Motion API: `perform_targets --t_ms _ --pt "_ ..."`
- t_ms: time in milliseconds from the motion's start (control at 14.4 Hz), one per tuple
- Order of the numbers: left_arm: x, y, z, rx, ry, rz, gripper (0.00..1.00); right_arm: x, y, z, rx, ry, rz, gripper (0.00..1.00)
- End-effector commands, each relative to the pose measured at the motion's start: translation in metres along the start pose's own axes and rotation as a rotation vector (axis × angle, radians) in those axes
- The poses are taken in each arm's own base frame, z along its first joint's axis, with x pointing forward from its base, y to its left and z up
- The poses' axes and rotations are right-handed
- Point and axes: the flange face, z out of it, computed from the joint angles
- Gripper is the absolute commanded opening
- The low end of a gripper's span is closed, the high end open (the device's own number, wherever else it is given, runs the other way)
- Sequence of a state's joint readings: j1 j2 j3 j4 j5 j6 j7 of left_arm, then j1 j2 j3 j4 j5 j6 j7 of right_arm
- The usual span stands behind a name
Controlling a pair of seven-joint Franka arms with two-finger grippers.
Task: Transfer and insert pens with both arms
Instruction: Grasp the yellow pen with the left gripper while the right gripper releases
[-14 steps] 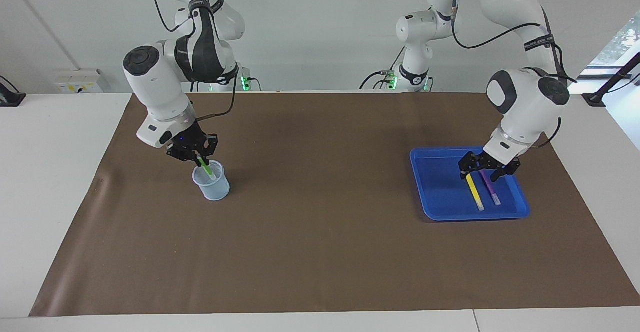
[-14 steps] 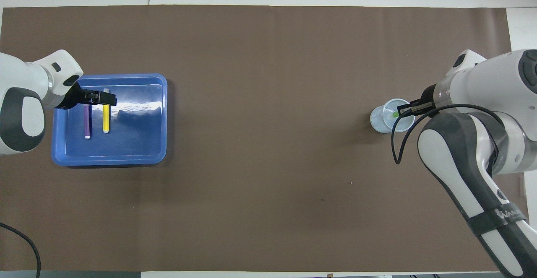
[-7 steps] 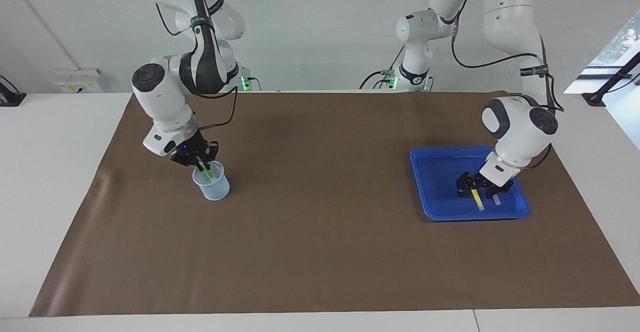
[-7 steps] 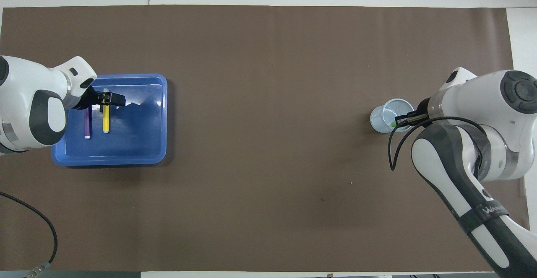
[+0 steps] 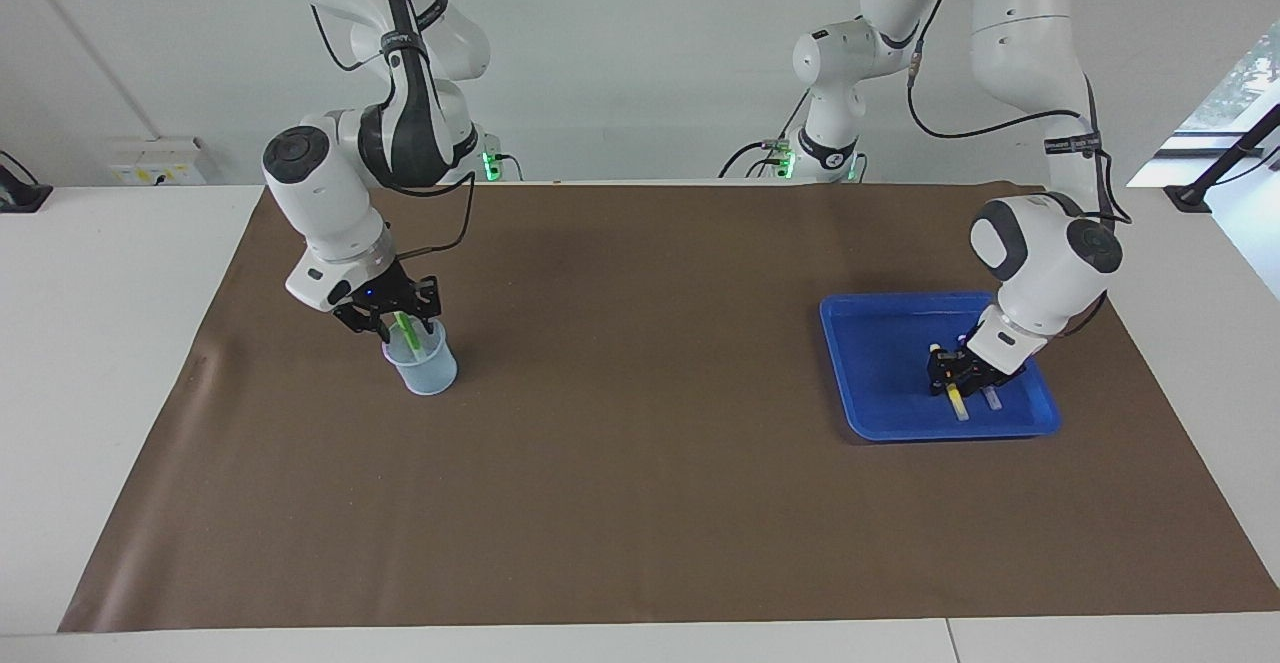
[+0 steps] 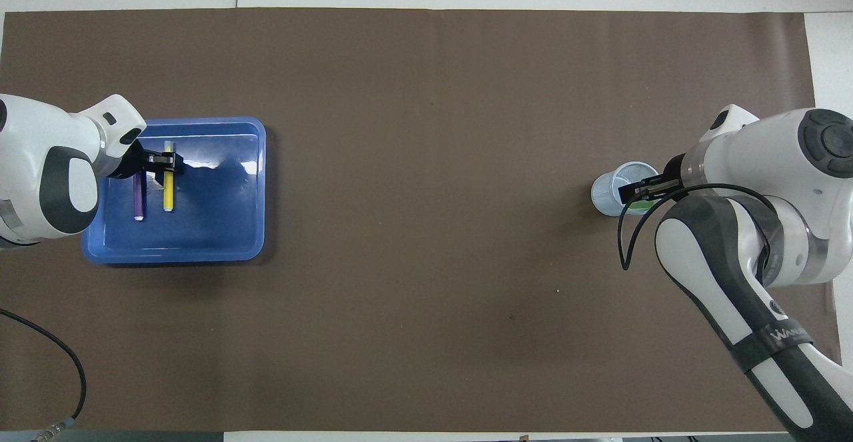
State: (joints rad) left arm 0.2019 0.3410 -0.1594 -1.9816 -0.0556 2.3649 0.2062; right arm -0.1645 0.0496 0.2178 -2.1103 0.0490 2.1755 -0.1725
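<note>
The yellow pen (image 5: 958, 405) and the purple pen (image 5: 991, 399) lie side by side in the blue tray (image 5: 870, 363) at the left arm's end of the table. My left gripper (image 5: 955, 380) is down in the tray, fingers drawn in on the yellow pen (image 6: 168, 192) toward its end farther from the robots. The purple pen (image 6: 138, 195) lies free beside it. The green pen (image 5: 406, 331) stands tilted in the clear plastic cup (image 5: 425, 373) at the right arm's end. My right gripper (image 5: 390, 316) hovers just over the cup's rim, fingers spread on either side of the green pen.
A brown mat (image 5: 640, 463) covers the table. The tray (image 6: 220, 229) and the cup (image 6: 610, 192) are the only other things on it. White table strips border the mat.
My left gripper has dropped into the tray and narrowed its fingers onto the yellow pen. My right gripper stays over the cup with the green pen in it.
</note>
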Motion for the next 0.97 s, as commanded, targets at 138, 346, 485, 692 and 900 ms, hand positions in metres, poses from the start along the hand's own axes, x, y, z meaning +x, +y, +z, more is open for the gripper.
perform_targets --t_ms 138,346,485,692,900 --pt "-0.005 0.018 -0.012 0.013 -0.016 -0.064 0.00 0.023 -0.006 -0.070 0.023 0.030 -0.024 0.84" --pt "-0.001 0.048 -0.047 0.018 -0.003 -0.160 0.00 0.033 -0.036 -0.088 0.195 0.083 0.026 0.83" --pt "0.002 0.073 -0.066 0.018 -0.011 -0.229 0.00 0.038 -0.049 -0.095 0.316 0.116 0.077 0.83" --pt "0.003 0.116 -0.092 0.008 0.016 -0.389 0.00 0.046 -0.086 -0.103 0.563 0.131 0.286 0.83" --pt "0.007 0.162 -0.104 -0.011 0.038 -0.601 0.00 0.053 -0.128 -0.109 0.704 0.151 0.434 0.83"
